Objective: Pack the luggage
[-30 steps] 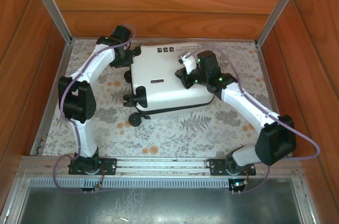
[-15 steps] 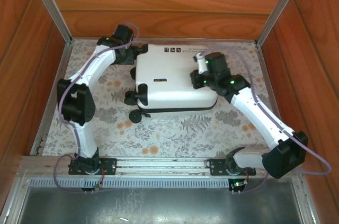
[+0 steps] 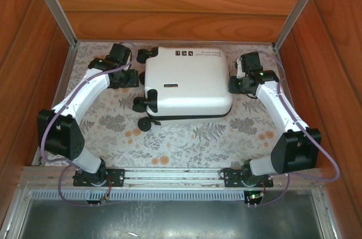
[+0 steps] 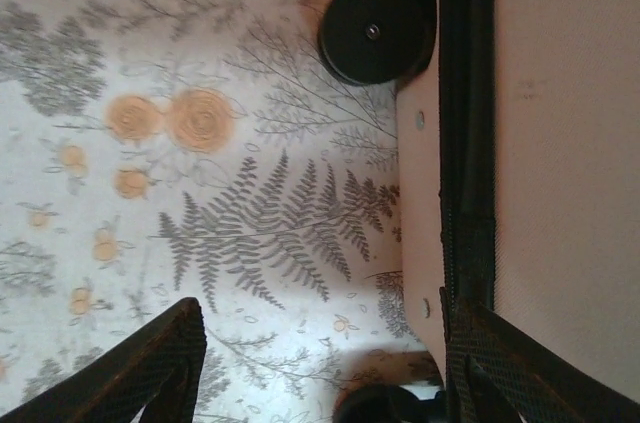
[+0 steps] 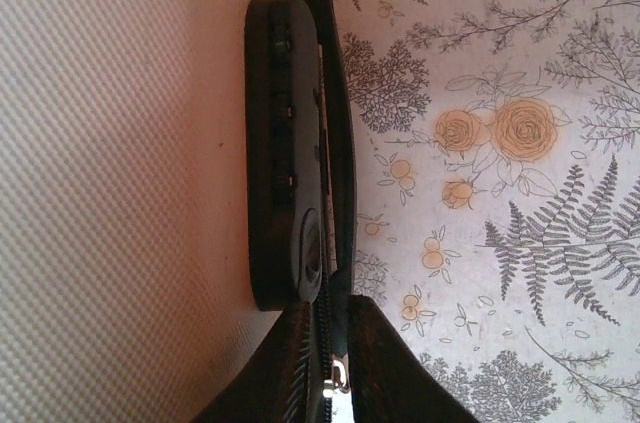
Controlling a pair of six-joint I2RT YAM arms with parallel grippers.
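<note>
The luggage [image 3: 186, 83] is a glossy white hard-shell suitcase lying flat and closed at the back of the table, black wheels on its left side. My left gripper [image 3: 128, 78] sits beside that left side. In the left wrist view it [image 4: 325, 368] stands wide open over the cloth, one finger [image 4: 500, 363] against the black zipper band [image 4: 467, 143], a wheel [image 4: 375, 28] ahead. My right gripper [image 3: 234, 84] is at the suitcase's right edge. In the right wrist view it [image 5: 335, 378] is closed narrowly on the silver zipper pull [image 5: 337, 384], just below the black lock block [image 5: 285, 153].
A floral, fern-printed cloth [image 3: 186, 137] covers the table. Wooden walls and metal corner posts [image 3: 54, 7] close in the back and sides. A metal rail [image 3: 169, 174] carrying both arm bases runs along the near edge.
The right gripper came off the lid and dropped to the suitcase's right edge. The left arm swung outward and slightly toward the front on the left side. The suitcase turned slightly.
</note>
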